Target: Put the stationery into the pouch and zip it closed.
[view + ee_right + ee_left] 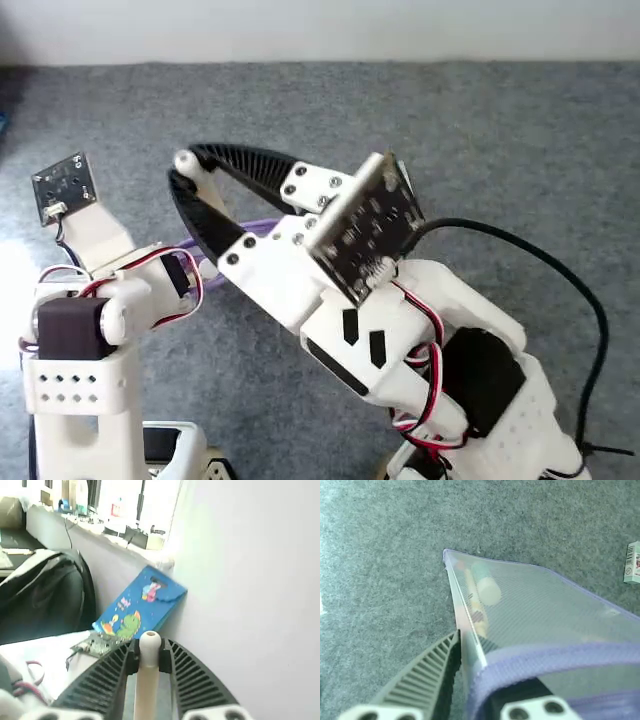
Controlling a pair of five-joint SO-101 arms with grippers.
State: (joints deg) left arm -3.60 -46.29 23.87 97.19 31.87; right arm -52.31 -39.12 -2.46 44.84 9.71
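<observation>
Gripping the pouch [545, 615] by its purple rim with the left pincer [475, 667], closed tight on the fabric at the mouth. Hard to tell whether raised clear of the grey surface [380, 540] or resting on it. Already carrying, down in the pouch's far corner and showing through the mesh, a few pens [472, 600] and a pale round-ended tube [487, 587].

Clamping a white stick [149, 690] in the right pincer [149, 655], jaws shut on it just under the rounded tip, poised above the pouch's rim as seen from the high view. Lying off to one side of the pouch, apart from it: a small box [632, 562], likely stationery yet to go in.

Judged light, soft and floppy: thin see-through mesh, apt to fold and slump with pens shifting inside. Best taken on the stitched purple rim, the firmest part by the look of it, never on the bare mesh.

As for the stick: rigid, smooth, light, probably slippery. Best pinched across the shaft and fed in end first along the pouch's long side, toward the pens. For zipping, probably a matter of holding one end of the rim taut and pulling with the other pincer, given so limp a pouch
</observation>
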